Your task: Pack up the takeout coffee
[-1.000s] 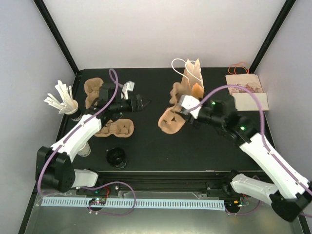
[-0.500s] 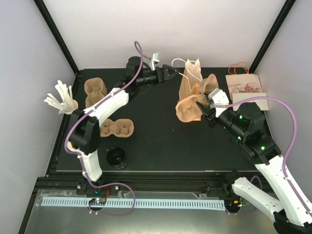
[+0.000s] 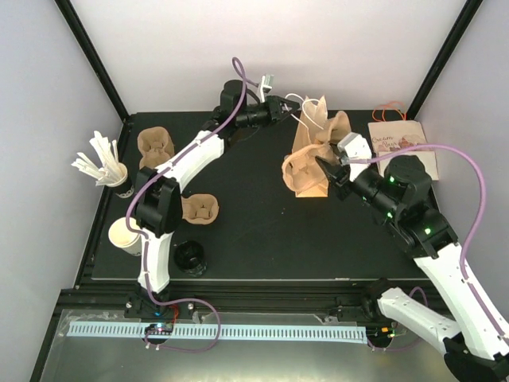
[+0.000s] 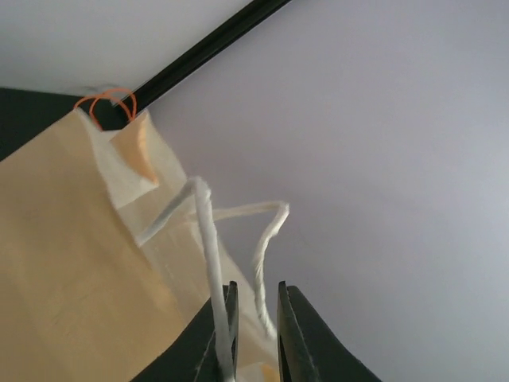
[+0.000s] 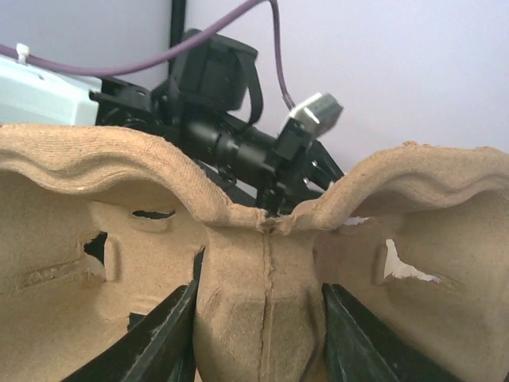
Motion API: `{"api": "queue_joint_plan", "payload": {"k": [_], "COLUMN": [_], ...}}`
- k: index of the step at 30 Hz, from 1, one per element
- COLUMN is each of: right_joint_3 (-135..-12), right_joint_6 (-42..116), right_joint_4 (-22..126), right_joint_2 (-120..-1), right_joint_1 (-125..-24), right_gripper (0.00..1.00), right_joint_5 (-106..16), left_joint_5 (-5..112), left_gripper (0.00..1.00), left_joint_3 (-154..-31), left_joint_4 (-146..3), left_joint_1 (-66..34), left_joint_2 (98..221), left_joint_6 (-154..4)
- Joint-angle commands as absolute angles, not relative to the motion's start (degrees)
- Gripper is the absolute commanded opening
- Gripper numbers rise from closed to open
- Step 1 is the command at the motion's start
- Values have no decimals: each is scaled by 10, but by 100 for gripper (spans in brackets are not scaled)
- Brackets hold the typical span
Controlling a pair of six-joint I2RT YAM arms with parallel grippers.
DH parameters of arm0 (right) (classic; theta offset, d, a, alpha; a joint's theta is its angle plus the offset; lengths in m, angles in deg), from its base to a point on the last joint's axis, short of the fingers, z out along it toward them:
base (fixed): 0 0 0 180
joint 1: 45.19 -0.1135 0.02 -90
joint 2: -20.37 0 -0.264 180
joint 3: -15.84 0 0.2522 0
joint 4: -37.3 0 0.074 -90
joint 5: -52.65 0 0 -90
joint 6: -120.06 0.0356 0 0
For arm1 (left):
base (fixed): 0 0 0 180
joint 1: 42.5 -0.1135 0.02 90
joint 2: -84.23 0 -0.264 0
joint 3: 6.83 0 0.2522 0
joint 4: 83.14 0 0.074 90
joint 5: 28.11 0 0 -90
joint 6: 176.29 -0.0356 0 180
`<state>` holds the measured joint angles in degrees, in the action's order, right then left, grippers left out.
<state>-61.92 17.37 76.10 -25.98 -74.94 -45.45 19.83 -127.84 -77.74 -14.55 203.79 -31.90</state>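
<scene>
**Holding a cup carrier against a paper bag whose handle is gripped**

The paper bag (image 3: 312,131) is taken as the landmark; it is stood upright with its mouth upward. The cup carrier (image 3: 304,171), of moulded brown pulp, is held on the bag's near side, against or just touching its front face; one end is raised past the bag's right edge, so its long axis is seen to run slantwise, from near-left of the bag to far-right. It is gripped by the right gripper (image 5: 262,338); the fingers (image 5: 171,338) are closed partway on the carrier's central ridge, one on either side. The left gripper (image 4: 256,294) is set at the bag's upper left; its jaws are drawn nearly together, and a strand of the white handle (image 4: 203,231) is caught in the narrow slot between them; how firmly it is pinched cannot be told.

The coming move is judged to turn on height; the carrier lies beside the bag's mouth, not above it, so it would have to be lifted over the rim and its long axis matched to the opening; the right arm is plainly the nearer.

Only in the top view is the carrier's place against the bag given; the handle grip is too small there and is shown by the left wrist view alone; the hold on the ridge is shown only by the right wrist view, where the bag is hidden behind the carrier.
</scene>
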Motion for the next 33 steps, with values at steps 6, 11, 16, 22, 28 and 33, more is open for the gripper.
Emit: {"api": "queue_joint_plan", "payload": {"k": [6,11,16,22,28,33], "right_joint_3": [-730,-797,-833,-863,-857,-798], "right_joint_6": [280,348,399,439,516,575], "right_joint_4": [715,702,670,646,605,534], "right_joint_2": [-362,-424,-456,-479,-502,-492], "right_joint_1": [-746,-746,-746,-746,-746,-746], "right_gripper": [39,38,37,36,36,36], "right_joint_5": [-599,-673,-711,-750,-845,-904], "left_joint_5": [166,100,54,-3,-23,-26], "left_gripper": [9,1,2,2,2,2], "left_joint_3": [-1216,-1241,-1270,-1267,-1172,-1066], "left_joint_4": [-753,-737,-670,-562,-478,-450], "left_joint_1": [-154,-160,-165,-168,-168,-166], "left_joint_2": [1958,1947,1919,1857,1771,1720], "left_joint_6": [-343,-330,-359,-418,-499,-546]}}
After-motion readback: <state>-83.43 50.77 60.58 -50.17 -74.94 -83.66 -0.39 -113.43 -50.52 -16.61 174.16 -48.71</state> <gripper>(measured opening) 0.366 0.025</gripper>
